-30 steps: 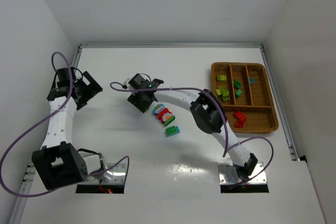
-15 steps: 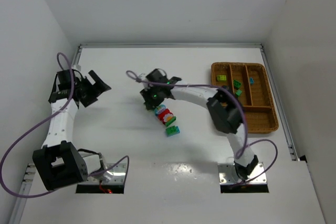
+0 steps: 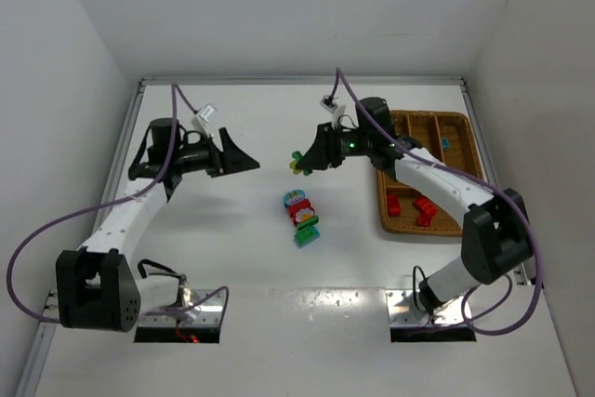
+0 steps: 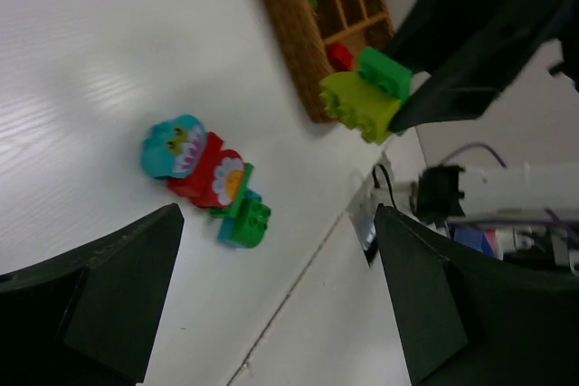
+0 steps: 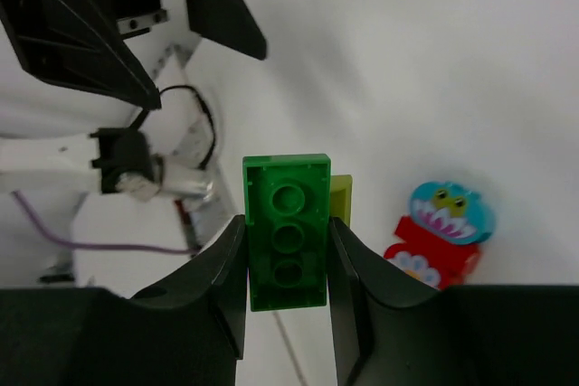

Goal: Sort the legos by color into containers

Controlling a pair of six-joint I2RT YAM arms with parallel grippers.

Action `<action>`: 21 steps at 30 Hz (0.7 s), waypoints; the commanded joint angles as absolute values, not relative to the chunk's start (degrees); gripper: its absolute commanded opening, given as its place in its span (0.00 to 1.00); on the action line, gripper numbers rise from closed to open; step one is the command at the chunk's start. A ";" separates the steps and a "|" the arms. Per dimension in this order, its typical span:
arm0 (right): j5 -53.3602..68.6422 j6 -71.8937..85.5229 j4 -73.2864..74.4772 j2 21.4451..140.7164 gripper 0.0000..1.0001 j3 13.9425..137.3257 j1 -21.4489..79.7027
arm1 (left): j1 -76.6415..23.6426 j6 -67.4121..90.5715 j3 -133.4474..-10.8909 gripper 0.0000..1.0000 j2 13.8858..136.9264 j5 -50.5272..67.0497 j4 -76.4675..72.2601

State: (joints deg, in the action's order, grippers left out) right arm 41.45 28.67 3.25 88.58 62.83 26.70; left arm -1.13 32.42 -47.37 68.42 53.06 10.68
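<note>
My right gripper (image 3: 302,163) is shut on a dark green brick (image 5: 288,232) with a lime brick (image 5: 341,194) stuck to its back. The pair (image 4: 366,97) hangs above the table, left of the wicker tray (image 3: 460,225). A stack of legos (image 3: 300,217) lies on the table below it: a teal printed block, red bricks (image 5: 432,255) and a green-teal end (image 4: 242,223). My left gripper (image 3: 238,157) stands open and empty, pointing right toward the held bricks, well apart from them. The tray's compartments hold red bricks (image 3: 410,206), green bricks (image 3: 416,143) and a teal one (image 3: 445,143).
White walls close the table at the back and sides. The right arm's forearm (image 3: 437,183) crosses over the tray's left part and hides some compartments. Purple cables (image 3: 56,230) loop off both arms.
My right gripper shut on the green and lime bricks at the stack's upper end and carried them up and to the right. My left arm swung right toward the table's middle.
</note>
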 commanded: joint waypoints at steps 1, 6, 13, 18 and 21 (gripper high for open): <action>53.16 37.77 -7.19 86.04 0.14 58.81 25.75 | -5.26 32.78 -47.90 0.93 69.52 61.34 2.30; 58.89 39.20 -9.58 84.82 0.14 58.27 25.75 | -12.12 34.28 -48.52 0.93 70.75 65.28 -4.12; 61.17 42.36 -13.45 84.29 0.14 58.88 26.28 | -16.34 33.05 -51.06 0.89 76.11 67.50 -5.45; 62.31 42.36 -13.45 84.29 0.16 58.89 26.28 | -18.01 37.53 -51.59 0.88 76.73 68.03 -12.39; 62.31 42.89 -13.97 84.29 0.16 58.89 26.28 | -19.07 38.32 -52.12 0.84 76.73 68.03 -13.10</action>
